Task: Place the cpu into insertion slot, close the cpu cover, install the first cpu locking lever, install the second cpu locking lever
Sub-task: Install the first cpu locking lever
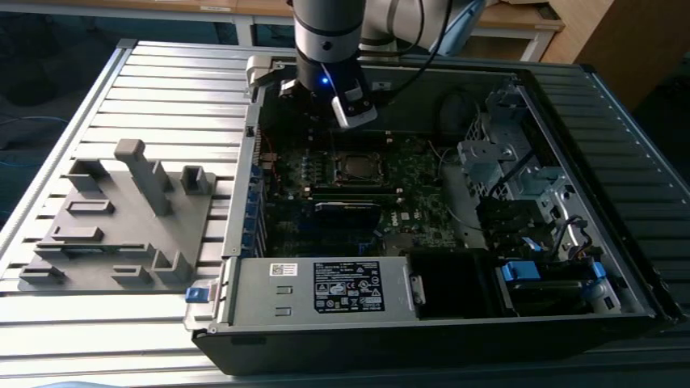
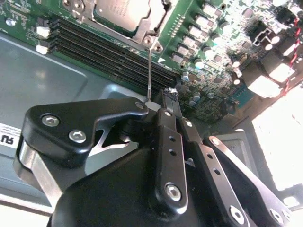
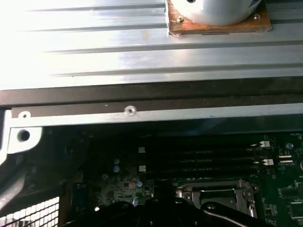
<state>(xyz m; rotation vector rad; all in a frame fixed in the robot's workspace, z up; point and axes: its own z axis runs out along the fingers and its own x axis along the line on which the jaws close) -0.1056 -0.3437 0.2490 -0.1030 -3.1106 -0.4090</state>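
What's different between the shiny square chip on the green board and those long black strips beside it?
The cpu is square with a dull silver face; the memory slots are long, narrow and black. The cpu is a single piece framed by a metal cover; the memory slots are several parallel rows, and they look empty. Both sit side by side on the green motherboard.

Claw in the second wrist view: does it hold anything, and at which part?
The claw appears shut on the thin metal lever, pinching it at its free end. The lever's other end sits by the cpu cover.
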